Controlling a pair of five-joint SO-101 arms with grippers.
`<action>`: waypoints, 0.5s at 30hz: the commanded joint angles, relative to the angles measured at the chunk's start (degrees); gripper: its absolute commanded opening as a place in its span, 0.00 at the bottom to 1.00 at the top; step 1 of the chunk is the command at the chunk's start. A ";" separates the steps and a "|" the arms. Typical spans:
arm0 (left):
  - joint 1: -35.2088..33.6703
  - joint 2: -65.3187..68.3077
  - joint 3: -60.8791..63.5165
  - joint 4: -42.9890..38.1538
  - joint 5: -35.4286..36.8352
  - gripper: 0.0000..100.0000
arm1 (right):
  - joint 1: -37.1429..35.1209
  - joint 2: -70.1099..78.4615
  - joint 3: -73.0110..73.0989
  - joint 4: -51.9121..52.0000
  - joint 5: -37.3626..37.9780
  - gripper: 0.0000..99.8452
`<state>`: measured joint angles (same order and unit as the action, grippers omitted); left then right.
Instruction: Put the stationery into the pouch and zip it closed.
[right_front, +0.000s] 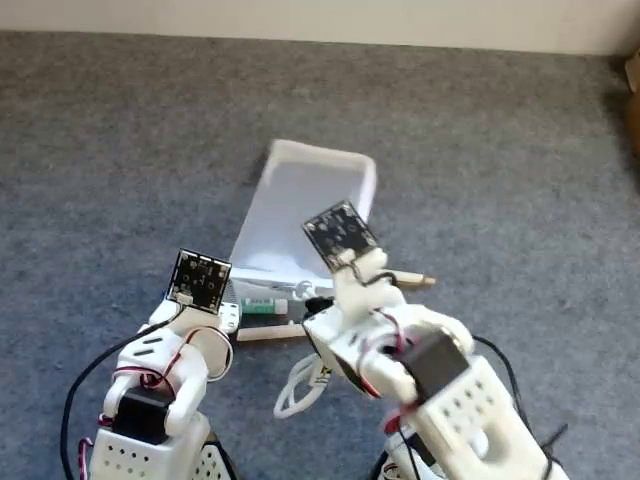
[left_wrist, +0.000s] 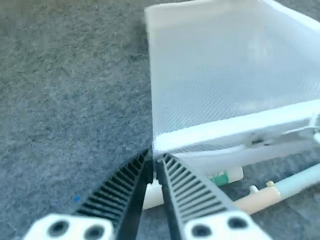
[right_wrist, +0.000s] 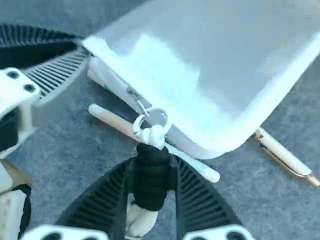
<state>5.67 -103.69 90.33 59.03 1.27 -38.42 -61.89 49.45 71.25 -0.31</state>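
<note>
A white translucent pouch (right_front: 300, 205) lies flat on the grey carpet. My left gripper (left_wrist: 152, 161) is shut on the pouch's near corner (left_wrist: 156, 145). My right gripper (right_wrist: 151, 167) is shut on the black zipper-pull toggle (right_wrist: 150, 180), whose white knot and ring (right_wrist: 151, 127) lead to the pouch (right_wrist: 215, 60). Stationery rests on the carpet at the pouch's near edge: a white stick with a green label (left_wrist: 222, 176) and a half cream, half pale blue pen (left_wrist: 300, 182). A gold-tipped pen (right_wrist: 282, 156) sticks out from beneath the pouch's other side.
A loose white cord (right_front: 298, 388) loops on the carpet between the two arms. Open grey carpet (right_front: 120, 150) surrounds the pouch on the far, left and right sides. A pale wall base (right_front: 300, 20) runs along the far edge.
</note>
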 joint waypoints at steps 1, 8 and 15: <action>-2.51 0.84 -3.03 -0.97 -0.62 0.01 | 3.56 -7.34 0.31 0.66 1.05 0.00; -5.32 0.84 -3.03 -1.05 -0.53 0.01 | 7.60 -8.66 0.66 0.75 3.52 0.00; -5.23 0.84 -3.30 -1.05 -0.53 0.01 | 7.69 -8.75 0.66 0.84 3.43 0.00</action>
<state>1.98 -103.69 90.07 58.77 1.27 -32.26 -68.66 51.21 71.78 2.51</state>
